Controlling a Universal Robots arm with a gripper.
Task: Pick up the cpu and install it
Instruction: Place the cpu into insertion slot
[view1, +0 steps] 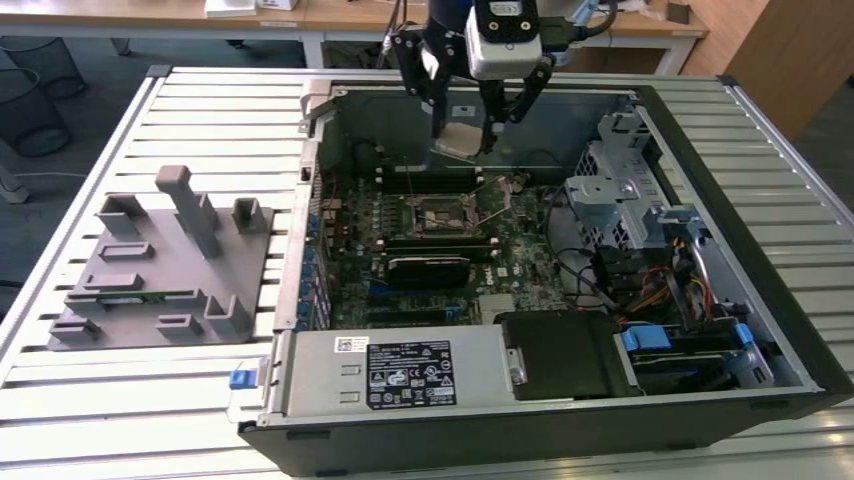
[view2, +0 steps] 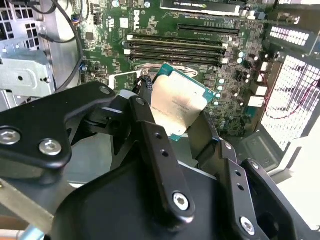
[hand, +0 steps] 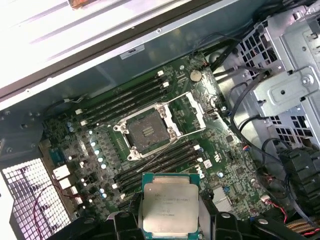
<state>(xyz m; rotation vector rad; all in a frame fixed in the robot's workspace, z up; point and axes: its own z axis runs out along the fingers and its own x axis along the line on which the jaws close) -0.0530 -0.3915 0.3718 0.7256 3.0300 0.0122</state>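
Pale slatted tabletop (view1: 200, 110) carries an open case (view1: 534, 430) lying on its side, with a grey fixture (view1: 147, 270) near the tabletop's edge on the exterior view's left. Desks stand in the background beyond the far edge. Inside the case the board (view1: 400, 300) faces up, and the socket (view1: 430, 213) sits near the board's middle, bare, with its frame (hand: 192, 107) swung open beside it in the first wrist view.

The gripper (view1: 467, 135) hangs over the case's far side, above the board and clear of it. Its fingers (view2: 150, 135) are closed in on the cpu (view1: 459, 140), clamping it by two opposite edges. The cpu is tilted in the second wrist view, silver top showing. In the first wrist view it hangs over the memory slots (hand: 160, 162), apart from the socket.
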